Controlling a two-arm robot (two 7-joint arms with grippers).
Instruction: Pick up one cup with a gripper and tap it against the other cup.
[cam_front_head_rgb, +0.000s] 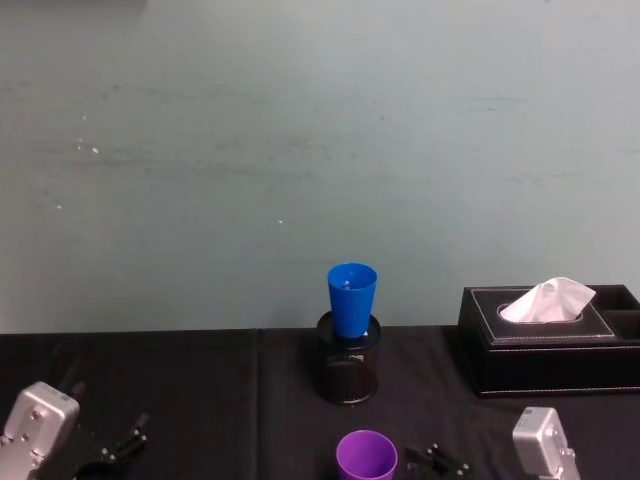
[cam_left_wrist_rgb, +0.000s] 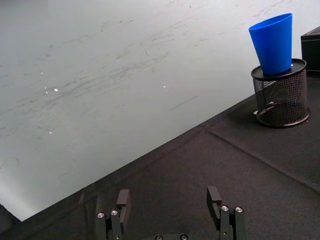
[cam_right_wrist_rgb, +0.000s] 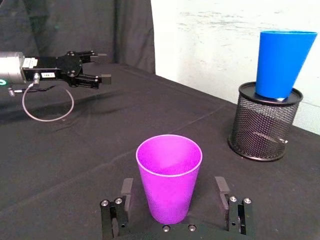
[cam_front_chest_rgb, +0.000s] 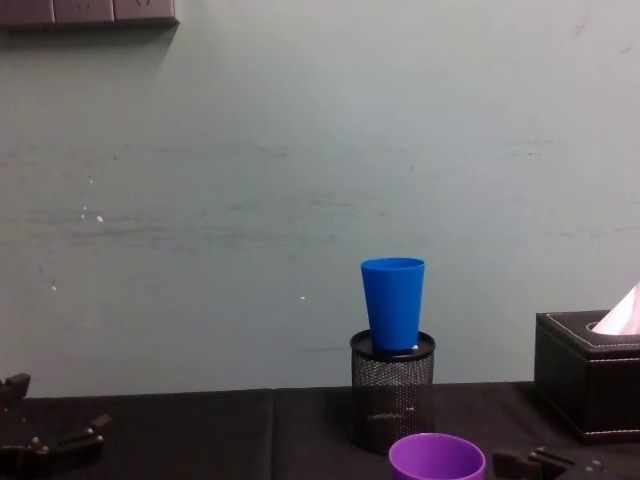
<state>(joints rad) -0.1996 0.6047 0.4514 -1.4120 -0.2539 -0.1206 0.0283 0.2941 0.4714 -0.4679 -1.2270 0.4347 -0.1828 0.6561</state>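
Nearest, the purple cup (cam_right_wrist_rgb: 169, 177) stands upright on the black surface (cam_front_head_rgb: 200, 400) between the wide-spread fingers of the right end effector (cam_right_wrist_rgb: 173, 187), with gaps on both sides. At far left, the left end effector (cam_left_wrist_rgb: 168, 196) hangs low, spread wide and empty. Farther back, the blue cup (cam_front_head_rgb: 352, 298) stands on top of the mesh holder (cam_front_head_rgb: 348, 370), and a tissue box (cam_front_head_rgb: 550, 345) sits to its right.

Head view high, angled down; chest low, level; wrists near; all 4 share blue cup (cam_front_head_rgb: 352, 298).
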